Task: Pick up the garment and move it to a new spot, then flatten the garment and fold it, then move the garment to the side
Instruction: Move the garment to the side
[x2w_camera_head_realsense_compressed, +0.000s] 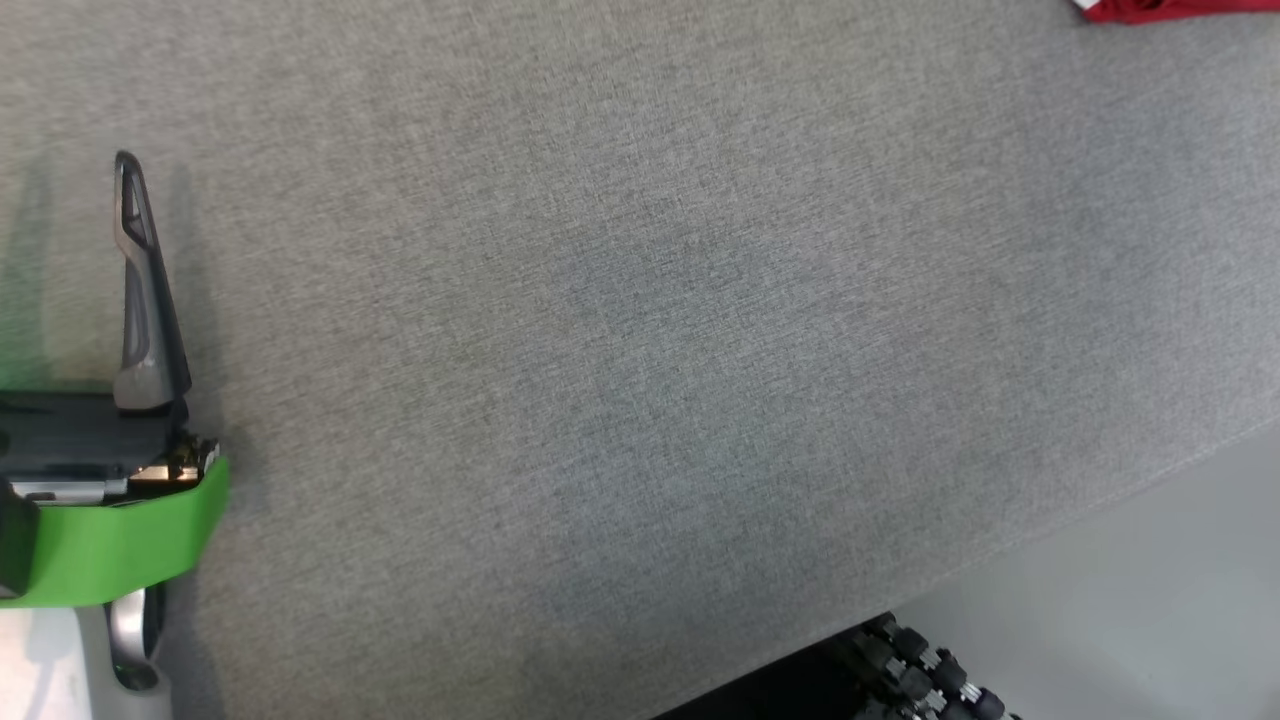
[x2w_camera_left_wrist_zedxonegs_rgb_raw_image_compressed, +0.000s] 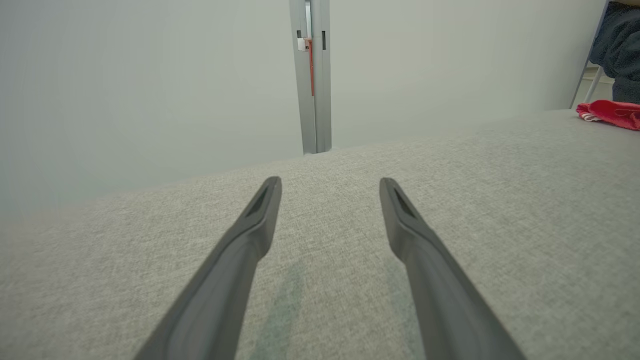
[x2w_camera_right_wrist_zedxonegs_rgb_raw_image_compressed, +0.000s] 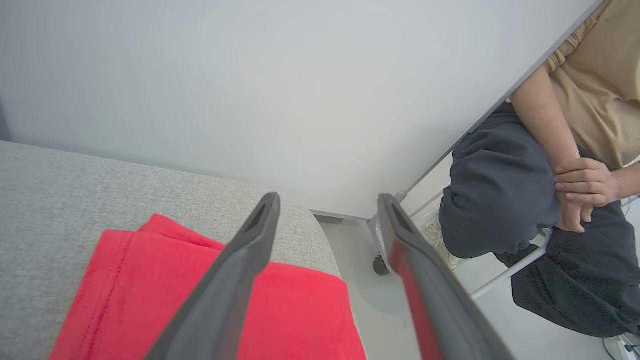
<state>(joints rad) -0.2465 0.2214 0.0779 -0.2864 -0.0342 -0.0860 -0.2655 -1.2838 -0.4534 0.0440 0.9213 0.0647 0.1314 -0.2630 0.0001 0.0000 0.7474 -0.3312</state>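
Observation:
The garment (x2w_camera_right_wrist_zedxonegs_rgb_raw_image_compressed: 150, 290) is red and lies folded flat at the corner of the grey cloth-covered table (x2w_camera_right_wrist_zedxonegs_rgb_raw_image_compressed: 60, 200). My right gripper (x2w_camera_right_wrist_zedxonegs_rgb_raw_image_compressed: 327, 200) hovers over it, open and holding nothing; one finger is above the red cloth and the other is past the table's edge. In the head view a strip of the garment (x2w_camera_head_realsense_compressed: 1150, 8) shows at the far top right. In the left wrist view the garment (x2w_camera_left_wrist_zedxonegs_rgb_raw_image_compressed: 610, 112) is far off to the right. My left gripper (x2w_camera_left_wrist_zedxonegs_rgb_raw_image_compressed: 330, 185) is open and empty, low over bare table. One of its fingers (x2w_camera_head_realsense_compressed: 140, 300) shows at the left of the head view.
A person (x2w_camera_right_wrist_zedxonegs_rgb_raw_image_compressed: 550, 200) sits on a chair close beyond the table corner, hands resting on a knee. A grey post (x2w_camera_left_wrist_zedxonegs_rgb_raw_image_compressed: 312, 75) stands against the pale wall behind the table. The table's front edge (x2w_camera_head_realsense_compressed: 1000, 545) runs diagonally, with pale floor and a dark ribbed cable (x2w_camera_head_realsense_compressed: 920, 670) below.

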